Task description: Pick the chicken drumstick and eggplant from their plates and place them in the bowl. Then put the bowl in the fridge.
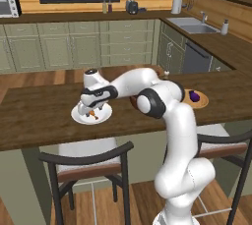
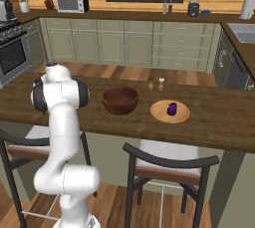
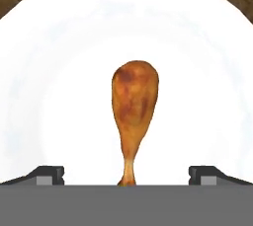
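The chicken drumstick (image 3: 134, 106) lies on the white plate (image 3: 49, 96), its thick end away from me and its thin end between my fingertips (image 3: 47, 174). My gripper (image 3: 127, 175) hangs open just above it, one finger on each side, touching nothing. From the left base the gripper (image 1: 92, 109) stands over the white plate (image 1: 78, 116) and the drumstick (image 1: 92, 115). The purple eggplant (image 2: 172, 108) rests on the tan plate (image 2: 182, 115), to the right of the dark wooden bowl (image 2: 120, 100). The fridge is out of view.
The long wooden counter (image 1: 39, 111) carries everything. Two small shakers (image 2: 156, 83) stand behind the bowl and the tan plate. Dark-framed chairs (image 1: 88, 157) (image 2: 169, 160) are tucked under the counter's near edge. Cabinets and a sink (image 1: 192, 25) line the far walls.
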Robot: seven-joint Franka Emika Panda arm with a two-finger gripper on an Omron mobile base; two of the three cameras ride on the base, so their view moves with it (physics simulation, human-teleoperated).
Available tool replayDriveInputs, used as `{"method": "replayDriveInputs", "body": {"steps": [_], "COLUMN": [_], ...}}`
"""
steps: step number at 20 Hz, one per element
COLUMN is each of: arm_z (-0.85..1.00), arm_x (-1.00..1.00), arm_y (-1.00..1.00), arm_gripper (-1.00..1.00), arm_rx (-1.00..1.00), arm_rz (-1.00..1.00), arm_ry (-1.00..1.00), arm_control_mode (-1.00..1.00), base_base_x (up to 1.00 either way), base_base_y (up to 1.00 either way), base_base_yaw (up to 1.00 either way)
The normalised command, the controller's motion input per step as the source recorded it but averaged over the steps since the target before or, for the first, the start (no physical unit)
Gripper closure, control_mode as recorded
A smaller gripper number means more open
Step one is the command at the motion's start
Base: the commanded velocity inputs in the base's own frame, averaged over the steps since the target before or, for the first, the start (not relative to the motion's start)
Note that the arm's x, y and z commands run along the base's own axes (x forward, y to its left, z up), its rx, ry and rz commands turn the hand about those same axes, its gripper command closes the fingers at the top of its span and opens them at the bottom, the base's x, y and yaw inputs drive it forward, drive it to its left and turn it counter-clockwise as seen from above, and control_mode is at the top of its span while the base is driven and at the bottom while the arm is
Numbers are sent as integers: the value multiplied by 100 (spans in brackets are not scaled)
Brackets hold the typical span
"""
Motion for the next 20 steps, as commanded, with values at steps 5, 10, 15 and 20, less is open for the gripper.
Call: {"method": "replayDriveInputs", "body": {"steps": [5,10,15,20], "arm_z": [-8,-3,-7,-11], "arm_x": [23,22,8,8], "arm_y": [1,0,8,11], "arm_gripper": [-100,-100,-100,-100], "arm_rx": [0,0,0,1], "arm_rz": [3,4,3,3], "arm_ry": [-5,-4,-4,-3], "arm_control_mode": [-100,-100,-100,-100], "base_base_x": [0,0,0,0], "base_base_y": [0,0,0,0], "base_base_yaw": [0,0,0,0]}}
